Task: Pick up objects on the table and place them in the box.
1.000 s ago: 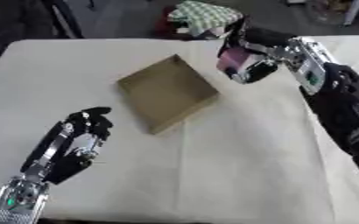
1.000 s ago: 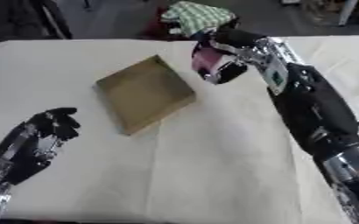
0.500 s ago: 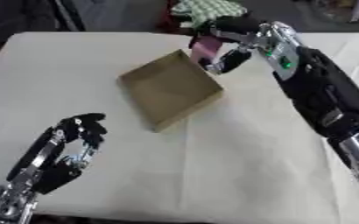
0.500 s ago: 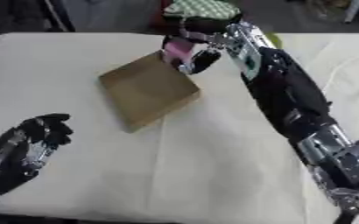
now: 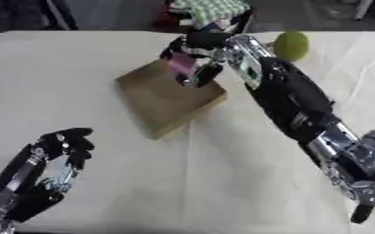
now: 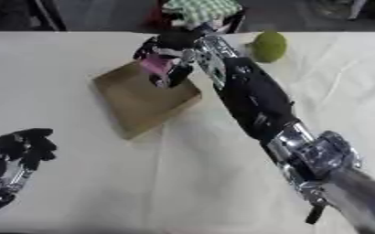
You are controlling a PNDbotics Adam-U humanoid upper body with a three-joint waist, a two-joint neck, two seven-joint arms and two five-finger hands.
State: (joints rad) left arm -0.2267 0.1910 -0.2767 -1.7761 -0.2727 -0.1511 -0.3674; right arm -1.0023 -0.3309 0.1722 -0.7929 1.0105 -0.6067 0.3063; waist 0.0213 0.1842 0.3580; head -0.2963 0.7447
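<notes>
A shallow brown cardboard box (image 5: 168, 99) lies askew on the white tablecloth, left of centre. My right hand (image 5: 192, 58) reaches over the box's far edge from the right, fingers curled round a small pink object (image 5: 181, 66) held just above the box floor. A green round fruit (image 5: 291, 45) sits on the cloth behind my right forearm, at the far right. My left hand (image 5: 61, 155) hovers at the lower left, fingers curled and holding nothing.
A green and white checked cloth (image 5: 211, 9) lies on something beyond the table's far edge. The white tablecloth (image 5: 206, 183) spreads across the whole visible table.
My right hand has carried the pink object leftward, from the box's far right corner to over the box. The view has shifted, and the green fruit now shows.
</notes>
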